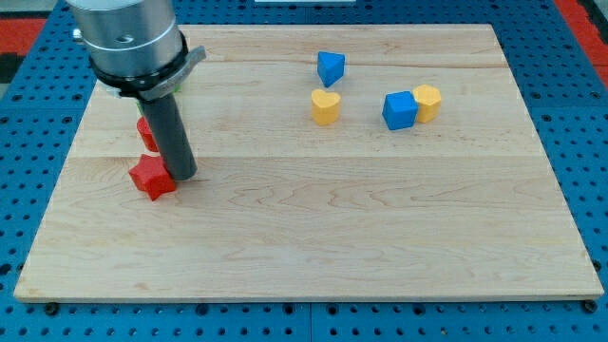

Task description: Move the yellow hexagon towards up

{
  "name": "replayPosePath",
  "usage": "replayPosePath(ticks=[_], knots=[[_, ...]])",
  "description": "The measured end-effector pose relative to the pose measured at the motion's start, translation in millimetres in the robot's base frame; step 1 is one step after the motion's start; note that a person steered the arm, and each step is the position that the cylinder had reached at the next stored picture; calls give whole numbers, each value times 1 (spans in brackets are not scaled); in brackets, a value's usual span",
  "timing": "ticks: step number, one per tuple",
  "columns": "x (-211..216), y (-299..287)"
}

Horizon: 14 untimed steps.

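Note:
The yellow hexagon lies at the view's upper right, touching the right side of a blue cube. My tip rests on the board at the view's left, far from the hexagon, right against a red star-shaped block. A second red block is partly hidden behind the rod.
A yellow heart block lies near the top centre, with a blue triangular block just above it. A bit of green peeks out beside the arm. The wooden board sits on a blue pegboard.

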<state>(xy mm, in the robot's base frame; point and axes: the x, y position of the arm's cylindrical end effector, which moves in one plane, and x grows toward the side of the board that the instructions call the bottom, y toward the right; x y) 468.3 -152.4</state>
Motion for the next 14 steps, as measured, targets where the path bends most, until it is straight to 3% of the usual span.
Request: replayPosePath(ticks=[2, 4, 7, 8, 9, 11, 14], knots=[[-6, -5], [4, 69], [25, 128], [25, 178], [11, 243], [-13, 306], [-110, 312]])
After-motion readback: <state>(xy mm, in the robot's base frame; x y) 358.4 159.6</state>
